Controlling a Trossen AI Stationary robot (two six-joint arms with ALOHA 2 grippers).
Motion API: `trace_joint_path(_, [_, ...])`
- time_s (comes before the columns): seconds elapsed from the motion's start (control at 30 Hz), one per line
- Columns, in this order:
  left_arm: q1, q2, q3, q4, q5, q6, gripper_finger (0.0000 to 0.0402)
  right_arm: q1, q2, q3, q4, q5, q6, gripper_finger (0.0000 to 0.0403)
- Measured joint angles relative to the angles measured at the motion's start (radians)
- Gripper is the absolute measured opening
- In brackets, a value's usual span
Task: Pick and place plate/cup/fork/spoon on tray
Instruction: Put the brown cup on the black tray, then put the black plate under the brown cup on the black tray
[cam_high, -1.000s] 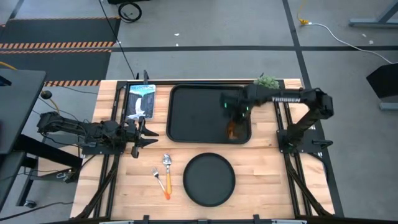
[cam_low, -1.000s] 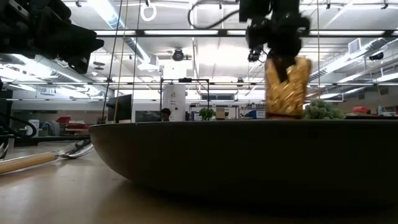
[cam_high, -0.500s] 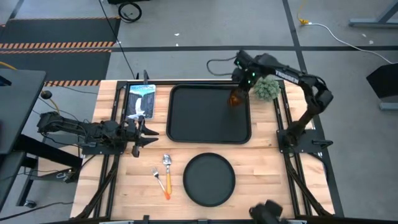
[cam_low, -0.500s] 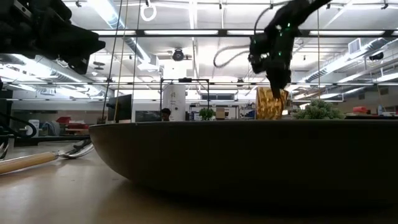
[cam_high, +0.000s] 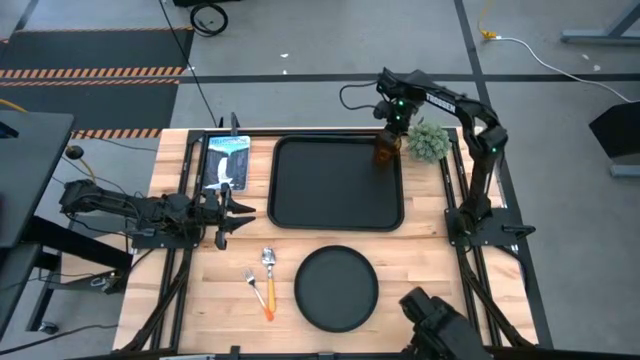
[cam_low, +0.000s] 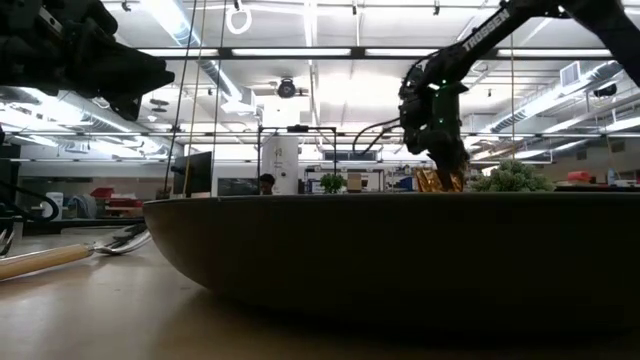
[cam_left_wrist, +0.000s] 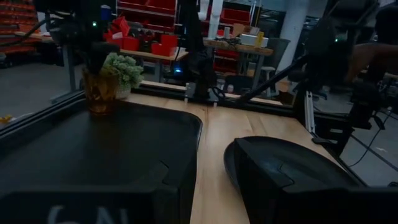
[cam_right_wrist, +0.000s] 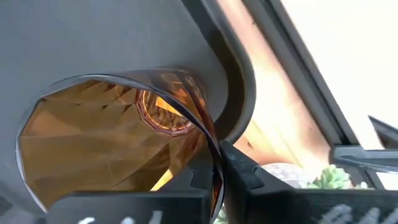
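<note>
The black tray (cam_high: 300, 190) lies at the table's far middle. My right gripper (cam_high: 390, 128) is shut on the amber cup (cam_high: 386, 151) at the tray's far right corner; the cup also shows in the left wrist view (cam_left_wrist: 99, 93). The round black plate (cam_high: 336, 288) lies on the table near of the tray. The spoon (cam_high: 268, 272) and the fork (cam_high: 256, 290) lie on the table left of the plate. My left gripper (cam_high: 232, 215) is open and empty at the table's left side. My right gripper holds the cup by its rim wall (cam_right_wrist: 214, 158), one finger inside (cam_right_wrist: 198, 179) and one outside (cam_right_wrist: 245, 169). The fingers come from above, pointing down. The cup is upright, its base low in the tray's far right corner (cam_left_wrist: 99, 112); whether it rests on the floor I cannot tell.
A green potted plant (cam_high: 430, 141) stands just right of the cup, off the tray. A blue-white picture card (cam_high: 227, 162) lies left of the tray. A dark shape (cam_high: 440, 330) shows at the table's near right edge. In the low view the plate's rim (cam_low: 400, 250) hides the tray.
My right gripper has carried the cup from above the tray's near right part toward the far edge and down into the tray's far right corner, beside the plant. The cup has stayed upright in the hold.
</note>
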Motion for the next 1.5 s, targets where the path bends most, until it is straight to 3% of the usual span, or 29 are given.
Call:
trace_joint_path(0.27, [0.0,0.0,0.0,0.0,0.0,-0.001,0.0114,0.004,0.002,0.001,0.012,0.033,-0.009,0.0087])
trace_joint_path(0.47, [0.0,0.0,0.0,0.0,0.0,-0.002,0.0114,0.013,-0.088,0.001,0.039,0.101,-0.005,0.0134])
trace_joint_path(0.63, [0.0,0.0,0.0,0.0,0.0,-0.002,0.0114,0.063,-0.179,0.001,0.067,0.067,0.054,0.016])
trace_joint_path(0.83, [0.0,0.0,0.0,0.0,-0.023,-0.01,0.0114,0.225,-0.222,0.001,0.191,-0.047,0.112,0.0164])
trace_joint_path(1.07, [-0.001,0.0,0.0,-0.011,-0.023,-0.153,0.0114,0.47,-0.165,-0.038,0.304,-0.065,0.241,0.0163])
trace_joint_path(1.3, [-0.002,0.0,0.0,-0.016,-0.015,-0.157,0.0114,0.665,-0.116,-0.042,0.27,-0.155,0.361,0.0163])
trace_joint_path(1.5, [-0.002,0.0,0.0,-0.014,-0.018,-0.151,0.0114,0.821,-0.127,-0.086,0.235,-0.17,0.484,0.0163])
